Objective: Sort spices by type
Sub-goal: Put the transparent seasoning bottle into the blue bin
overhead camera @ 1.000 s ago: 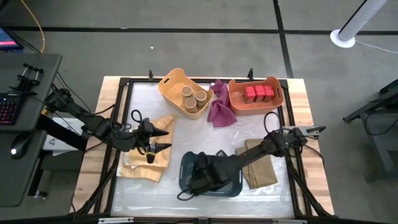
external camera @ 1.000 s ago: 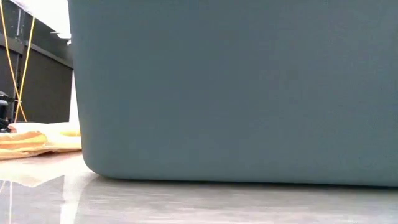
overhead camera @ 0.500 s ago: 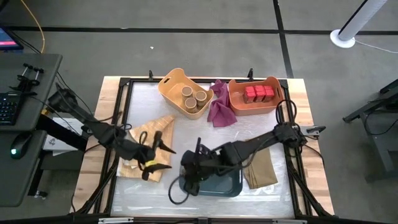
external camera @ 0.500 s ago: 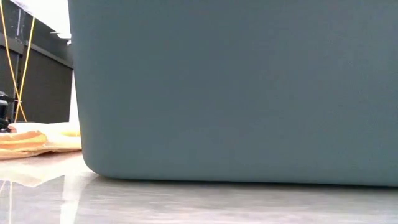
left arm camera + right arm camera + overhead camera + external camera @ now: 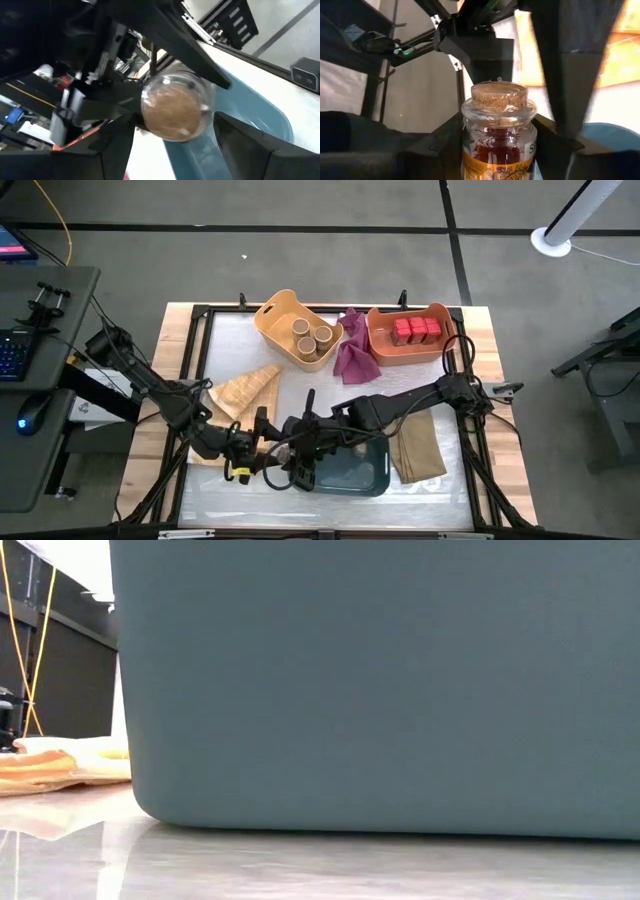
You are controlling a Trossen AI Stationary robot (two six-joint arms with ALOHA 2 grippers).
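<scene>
A small glass jar with a cork top and red threads inside hangs over the left rim of the teal bin, held by my right gripper. My left gripper faces the cork end and is open. Its fingers stand on either side of the jar, and I cannot see them touching it. The tan cylinders stand in the yellow bin. The red tins stand in the orange bin. My right gripper pinches the jar's glass body between its two fingers, below the cork and across the jar. It slants down from the table's right. The jar is lifted clear of the bin, cork end turned toward my left gripper.
A magenta cloth lies between the two far bins. Folded tan cloths lie at the left and at the right of the teal bin, whose wall fills the low view.
My right gripper has risen out of the teal bin with the jar, gone a little toward the table's left and tipped. My left gripper has come off the left tan cloth toward the near edge and the jar, rolling about its own line.
</scene>
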